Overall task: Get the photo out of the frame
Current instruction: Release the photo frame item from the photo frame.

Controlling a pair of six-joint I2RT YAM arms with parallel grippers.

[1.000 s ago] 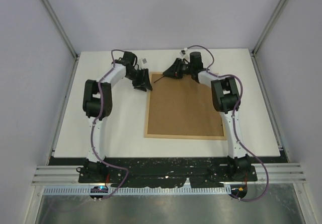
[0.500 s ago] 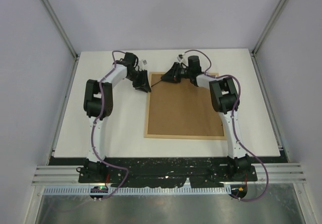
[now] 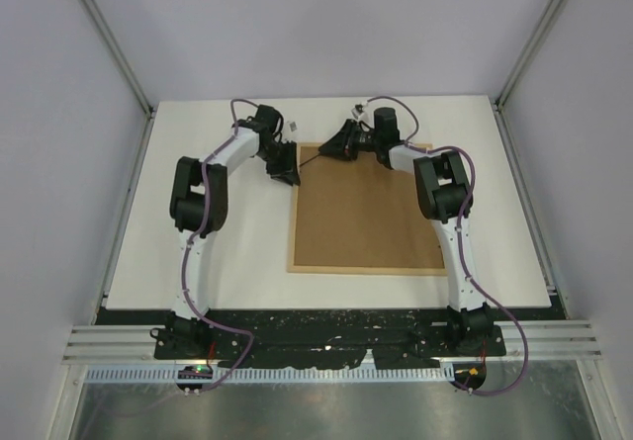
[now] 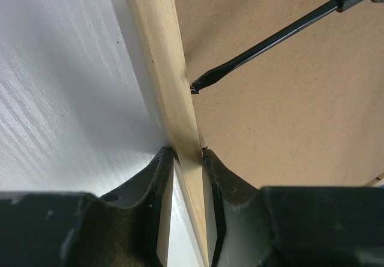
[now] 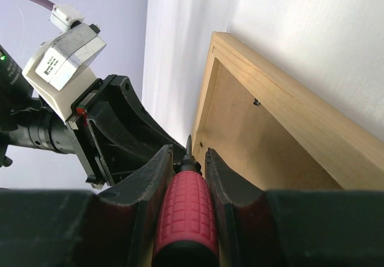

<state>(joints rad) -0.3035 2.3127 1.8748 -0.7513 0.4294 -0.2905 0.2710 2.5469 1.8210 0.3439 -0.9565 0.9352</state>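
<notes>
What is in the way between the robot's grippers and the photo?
The brown backing board fills the back of the frame, so no photo shows. The right gripper holds a screwdriver with its tip at a small tab by the board's edge.

frame: lay back-up on the counter, right of centre, between the two arms
backing panel: sat inside the frame's rails, facing up
left end effector: was at the frame's far-left corner, one finger on each side of the left rail, both touching it
right end effector: was over the frame's far edge, right of the left end effector, fingers pressed on both sides of the screwdriver handle
screwdriver tip: was against the inner side of the left rail, just behind the left end effector
</notes>
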